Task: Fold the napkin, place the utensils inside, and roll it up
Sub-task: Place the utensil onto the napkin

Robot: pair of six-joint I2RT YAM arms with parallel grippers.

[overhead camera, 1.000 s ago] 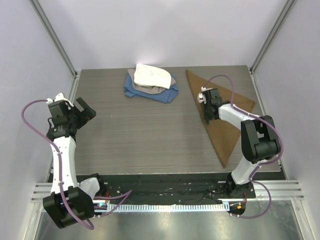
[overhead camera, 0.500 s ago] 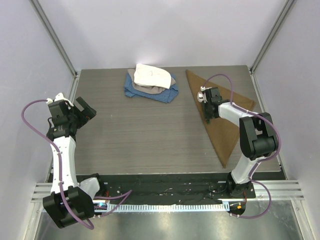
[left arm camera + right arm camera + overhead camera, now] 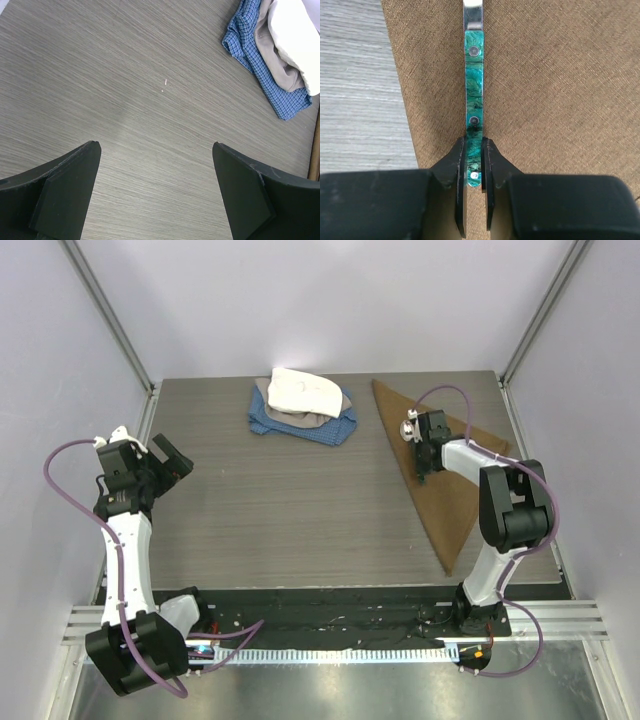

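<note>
The napkin [image 3: 455, 510] lies flat as a long triangle, already folded, so the step in hand looks to be laying the utensil inside it. The spoon [image 3: 473, 85] sits over the napkin, just inside its long left edge, with the green handle running parallel to that edge. That line would probably let the cloth roll up around it. The right gripper [image 3: 473, 147] is clamped on the very end of the handle, jaws pinched from both sides. Gripping the end keeps the fingers clear of the fabric and leaves the rest of the spoon free to settle. The wrist view does not show whether the spoon rests on the napkin or hangs just above it. The left gripper [image 3: 155, 150] is well apart from the napkin, on the opposite side of the table [image 3: 280, 500]. Its jaws are spread wide over bare wood and hold nothing; it seems to be parked clear while one arm does the placing. The blue cloth [image 3: 260, 60] and the white cloth [image 3: 295, 35] are heaped near the napkin's far tip, apart from it.
</note>
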